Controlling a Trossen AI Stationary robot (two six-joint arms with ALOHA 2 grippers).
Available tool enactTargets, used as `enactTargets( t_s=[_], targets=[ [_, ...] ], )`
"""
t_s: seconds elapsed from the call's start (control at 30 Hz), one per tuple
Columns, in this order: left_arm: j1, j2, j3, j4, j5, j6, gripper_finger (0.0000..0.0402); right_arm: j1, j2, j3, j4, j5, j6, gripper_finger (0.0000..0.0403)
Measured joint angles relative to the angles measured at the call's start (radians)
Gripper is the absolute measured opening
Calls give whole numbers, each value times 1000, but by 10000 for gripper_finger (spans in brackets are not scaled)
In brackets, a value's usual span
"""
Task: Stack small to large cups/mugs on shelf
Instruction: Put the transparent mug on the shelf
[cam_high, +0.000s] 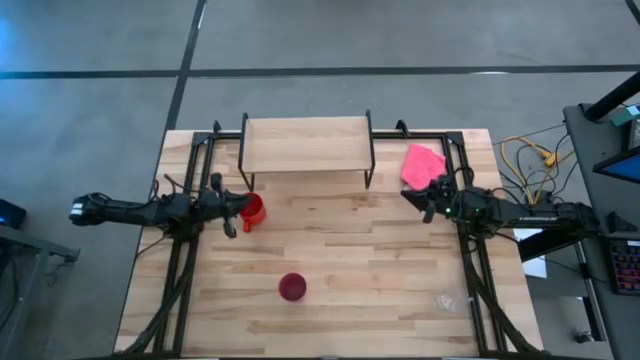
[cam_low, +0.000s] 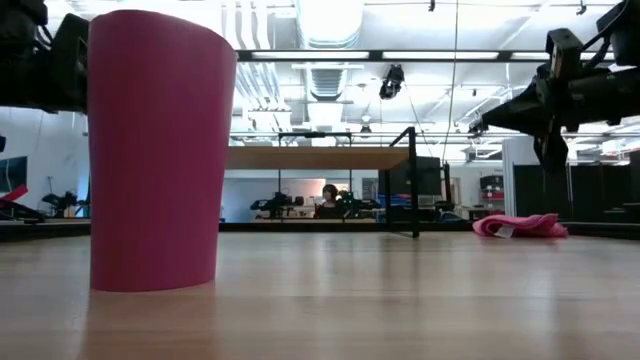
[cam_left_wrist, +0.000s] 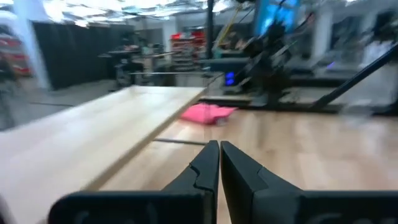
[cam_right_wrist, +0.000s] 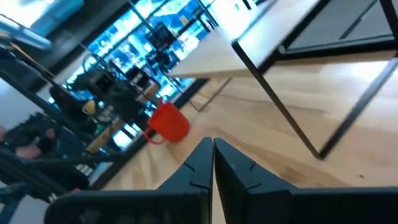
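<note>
The red-orange mug (cam_high: 252, 211) stands on its base on the table, left of the shelf's front, and shows in the right wrist view (cam_right_wrist: 168, 122). The magenta tumbler (cam_high: 292, 287) stands upright near the table's near edge and fills the low view's left (cam_low: 160, 150). A small clear glass cup (cam_high: 447, 300) stands near the near right corner. The shelf (cam_high: 305, 145) stands on thin black legs at the far side. My left gripper (cam_high: 237, 207) is shut and raised beside the mug, which is hidden in its wrist view (cam_left_wrist: 219, 149). My right gripper (cam_high: 412, 198) (cam_right_wrist: 212, 146) is shut, raised right of the shelf.
A pink cloth (cam_high: 422, 163) lies crumpled right of the shelf, just beyond my right gripper, and shows in the low view (cam_low: 520, 225). Black frame rails (cam_high: 180, 270) run along the table's left and right sides. Bare wood lies between mug, tumbler and shelf.
</note>
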Motion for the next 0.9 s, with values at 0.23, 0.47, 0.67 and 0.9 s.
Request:
enactTargets(
  t_s=[0.23, 0.47, 0.67, 0.9],
  targets=[
    [0, 22, 0, 2, -59, 219, 2, 0, 0, 0, 46, 0, -4, 9],
    [0, 36, 0, 3, -60, 375, 2, 0, 0, 0, 69, 0, 44, 9],
    [0, 36, 0, 43, -58, 368, 2, 0, 0, 0, 70, 0, 45, 9],
    [0, 30, 0, 250, -60, -158, 2, 0, 0, 0, 70, 0, 53, 9]
  ],
)
